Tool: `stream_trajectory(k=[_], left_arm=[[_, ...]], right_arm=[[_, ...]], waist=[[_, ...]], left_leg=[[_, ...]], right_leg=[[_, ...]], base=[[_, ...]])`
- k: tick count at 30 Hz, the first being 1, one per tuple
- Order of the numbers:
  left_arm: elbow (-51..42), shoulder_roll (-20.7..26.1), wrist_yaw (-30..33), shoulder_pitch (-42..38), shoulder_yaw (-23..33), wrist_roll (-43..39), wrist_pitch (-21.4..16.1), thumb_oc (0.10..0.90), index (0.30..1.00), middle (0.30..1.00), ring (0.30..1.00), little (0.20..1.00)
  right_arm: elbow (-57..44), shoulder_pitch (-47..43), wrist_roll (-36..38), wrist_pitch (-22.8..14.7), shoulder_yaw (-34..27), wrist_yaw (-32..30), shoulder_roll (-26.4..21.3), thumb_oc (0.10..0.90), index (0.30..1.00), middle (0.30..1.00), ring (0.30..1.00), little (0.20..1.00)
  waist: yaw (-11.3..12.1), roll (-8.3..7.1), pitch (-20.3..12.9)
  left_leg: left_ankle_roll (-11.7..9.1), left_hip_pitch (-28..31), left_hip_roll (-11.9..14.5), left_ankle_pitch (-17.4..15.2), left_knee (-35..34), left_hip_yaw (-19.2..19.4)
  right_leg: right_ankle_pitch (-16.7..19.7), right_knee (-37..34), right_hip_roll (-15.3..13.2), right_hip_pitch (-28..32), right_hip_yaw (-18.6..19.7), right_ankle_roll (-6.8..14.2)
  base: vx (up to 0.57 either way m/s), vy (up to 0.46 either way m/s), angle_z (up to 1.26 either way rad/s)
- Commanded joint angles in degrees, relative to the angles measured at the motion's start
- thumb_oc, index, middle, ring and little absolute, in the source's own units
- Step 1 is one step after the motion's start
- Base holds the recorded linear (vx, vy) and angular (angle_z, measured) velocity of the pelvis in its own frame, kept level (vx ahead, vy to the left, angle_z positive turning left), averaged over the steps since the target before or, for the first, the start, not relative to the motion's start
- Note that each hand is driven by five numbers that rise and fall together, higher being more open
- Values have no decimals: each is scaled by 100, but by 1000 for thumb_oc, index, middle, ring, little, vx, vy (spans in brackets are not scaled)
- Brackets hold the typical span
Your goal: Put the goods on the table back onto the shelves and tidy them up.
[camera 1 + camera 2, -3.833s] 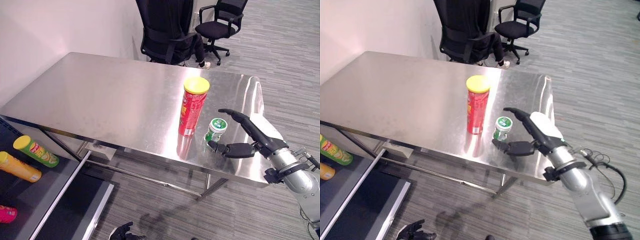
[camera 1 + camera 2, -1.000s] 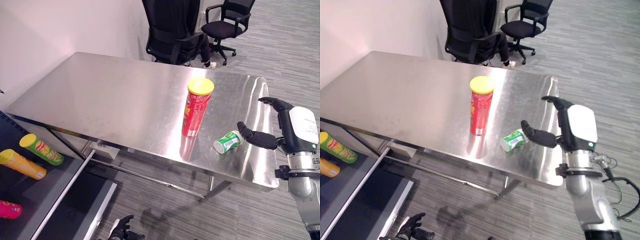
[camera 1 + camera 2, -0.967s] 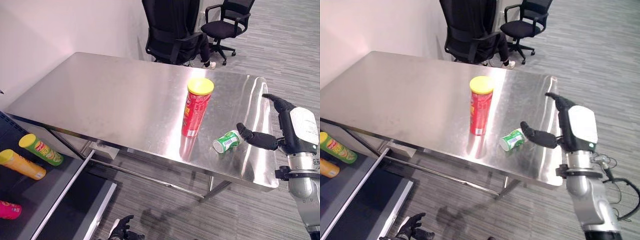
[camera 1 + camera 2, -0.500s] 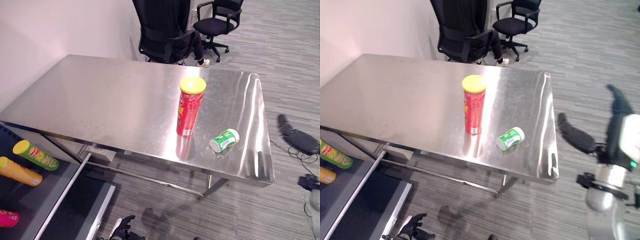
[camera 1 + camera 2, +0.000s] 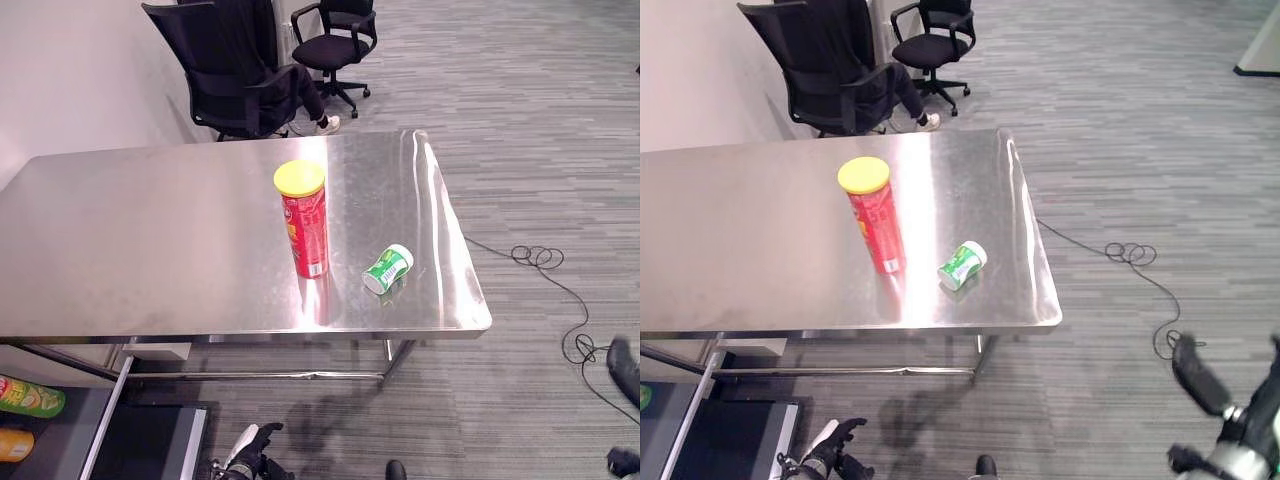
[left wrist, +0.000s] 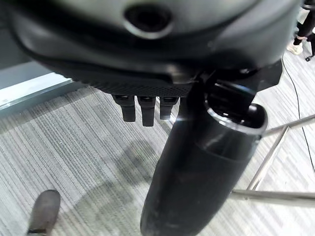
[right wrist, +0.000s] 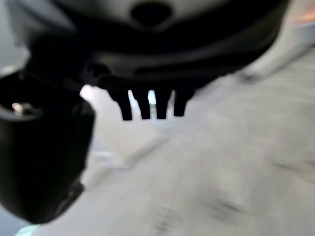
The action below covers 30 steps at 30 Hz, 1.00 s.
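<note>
A tall red can with a yellow lid [image 5: 305, 220] stands upright near the middle of the steel table [image 5: 150, 250]. To its right a small green can with a white lid [image 5: 388, 269] lies on its side near the table's right edge. My right hand [image 5: 1200, 385] hangs open over the floor, well away from the table's right end and holding nothing. Low by the floor in front of the table, my left hand [image 5: 250, 462] is open and empty, its straight fingers [image 6: 142, 105] over the carpet.
Black office chairs [image 5: 225, 75] stand behind the table. A shelf at the lower left holds a green can [image 5: 25, 397] and an orange can [image 5: 12, 445] lying down. Grey carpet surrounds the table's right end.
The green can, upright at first, now lies on its side. My right hand has left it and moved off the table to the right. The camera has swung too.
</note>
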Motion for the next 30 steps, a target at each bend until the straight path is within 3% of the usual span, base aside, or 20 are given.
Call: stream_trajectory(k=[1,3,6,8,10,12,14,15,17,20,23,25,26,30], left_arm=[[490,180,43,-293,339,-31,-130,800,900,900,900,900],[509,172,28,-317,328,-41,-139,800,900,900,900,900],[594,178,20,-522,126,-34,-146,800,900,900,900,900],[603,217,34,-590,118,0,-155,800,900,900,900,900],[552,330,39,-704,136,17,-158,800,900,900,900,900],[431,443,44,-720,223,-19,-171,800,900,900,900,900],[303,535,26,-665,279,-22,-179,800,900,900,900,900],[300,536,25,-663,278,-22,-177,800,900,900,900,900],[143,668,-68,-535,326,33,-219,800,900,900,900,900],[16,705,-151,-486,332,87,-246,800,900,900,900,900],[-231,861,-214,-477,421,193,-322,800,900,900,900,900],[-221,882,-215,-441,476,214,-336,800,900,900,900,900],[-157,903,-162,-380,569,169,-306,800,900,900,900,900],[-124,907,-137,-175,765,100,-288,800,900,900,900,900]], right_arm=[[-1251,-414,433,-776,-401,174,-413,800,900,900,900,900],[-1301,-458,517,-827,-404,198,-426,800,900,900,900,900],[-1568,-793,1203,-1068,-213,261,-416,800,900,900,900,900],[-1693,-826,1241,-1081,-144,319,-393,800,900,900,900,900],[-1931,-925,1152,-1052,144,419,-332,800,900,900,900,900],[-2118,-893,955,-1031,221,503,-353,800,900,900,900,900],[-2222,-889,630,-1019,158,519,-456,800,900,900,900,900],[-2226,-888,628,-1016,157,519,-454,800,900,900,900,900],[-2503,-985,7,-1130,-161,618,-798,800,900,900,900,900],[-2588,-1179,-477,-1180,-290,616,-1103,800,900,900,900,900],[-2524,-1577,-1313,-1171,-416,530,-1901,800,900,900,900,900],[-2480,-1618,-1431,-1198,-439,483,-2122,800,900,900,900,900],[-2366,-1798,-1495,-1185,-372,405,-2477,800,900,900,900,900],[-2046,-1959,-1626,-1238,-147,663,-3351,800,900,900,900,900]], waist=[[-116,-373,54],[-117,-398,90],[-140,-525,278],[-107,-531,287],[-67,-573,417],[-14,-543,475],[101,-529,502],[103,-529,503],[331,-513,456],[522,-558,358],[1030,-859,116],[1139,-939,58],[1269,-1039,28],[1440,-1194,12]], left_leg=[[82,273,84,-471,42,80],[122,265,20,-506,42,73],[243,-12,-250,-579,42,6],[232,-76,-286,-710,42,-76],[228,-326,-230,-653,42,29],[256,-444,-152,-583,42,129],[303,-520,-104,-509,42,236],[301,-517,-103,-510,42,237],[371,-631,-12,-376,42,360],[388,-730,1,-318,42,399],[340,-1094,-16,-78,42,359],[282,-1138,33,-8,44,339],[159,-1172,152,156,51,271],[80,-1254,313,352,71,188]], right_leg=[[356,376,-235,-255,542,477],[412,392,-293,-298,592,513],[922,279,-548,-626,639,709],[1019,198,-581,-711,702,791],[1441,143,-631,-1035,619,798],[1228,318,-605,-1035,445,798],[720,853,-525,-916,253,725],[705,873,-526,-923,256,723],[156,1610,-378,-684,-134,586],[-115,1906,-329,-482,-410,538],[-569,1090,53,227,-609,432],[-665,787,171,319,-632,339],[-651,497,385,341,-572,257],[-590,82,652,523,-552,184]], base=[[-51,177,-26],[-48,161,-19],[-150,217,-8],[-87,122,-13],[-237,9,-25],[-245,66,-37],[-161,101,-35],[-174,90,-32],[-223,54,-5],[-108,-51,-23],[-149,-148,-7],[-88,-162,-11],[-160,-211,-14],[-109,-168,9]])
